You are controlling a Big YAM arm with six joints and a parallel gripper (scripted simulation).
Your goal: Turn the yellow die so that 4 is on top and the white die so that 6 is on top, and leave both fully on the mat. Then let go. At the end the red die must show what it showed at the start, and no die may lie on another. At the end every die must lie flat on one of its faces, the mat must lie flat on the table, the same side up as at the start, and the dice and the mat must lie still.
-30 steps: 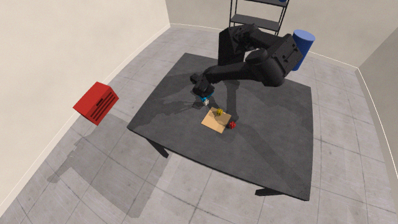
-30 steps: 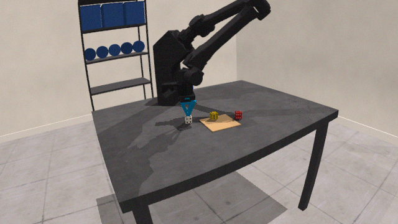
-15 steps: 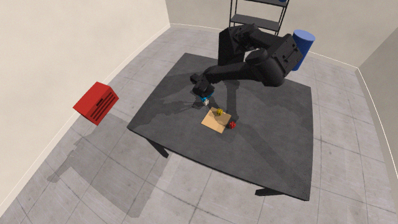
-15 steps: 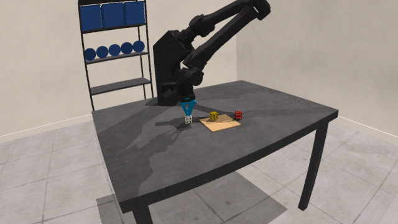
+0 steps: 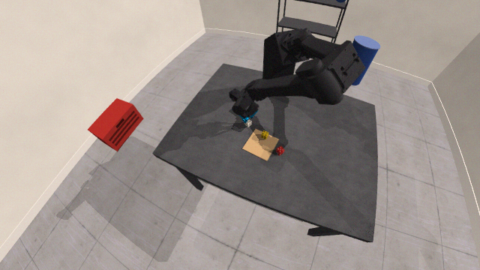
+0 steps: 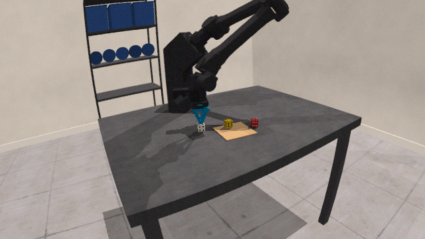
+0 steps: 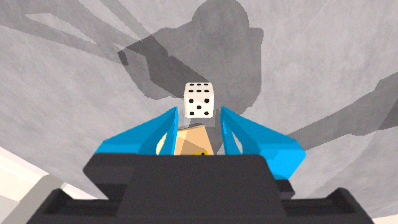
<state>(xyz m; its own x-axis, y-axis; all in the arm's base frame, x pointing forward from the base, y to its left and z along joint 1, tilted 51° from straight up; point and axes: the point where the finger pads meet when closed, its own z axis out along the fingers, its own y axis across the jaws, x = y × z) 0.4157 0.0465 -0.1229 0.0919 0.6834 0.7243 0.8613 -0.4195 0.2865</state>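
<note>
Wrist view, my fingers (image 5: 247,118) (image 6: 200,121): part-way apart, slim gaps beside the die, holding nothing.
White die (image 5: 249,123) (image 6: 201,127) (image 7: 199,101): centre of the frame, off the mat (image 5: 259,147) (image 6: 235,133) (image 7: 191,141), which shows at lower centre.
Grip: I should centre the die, lower straight, then close evenly on opposite faces.
Turn: lift first, so no corner drags.
Yellow die (image 5: 265,134) (image 6: 228,123) (image 7: 201,153): bottom centre, on the mat; keep clear.

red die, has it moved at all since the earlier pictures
No. In the top view, the red die keeps the same place against the edges of the table, with no visible shift.
</note>
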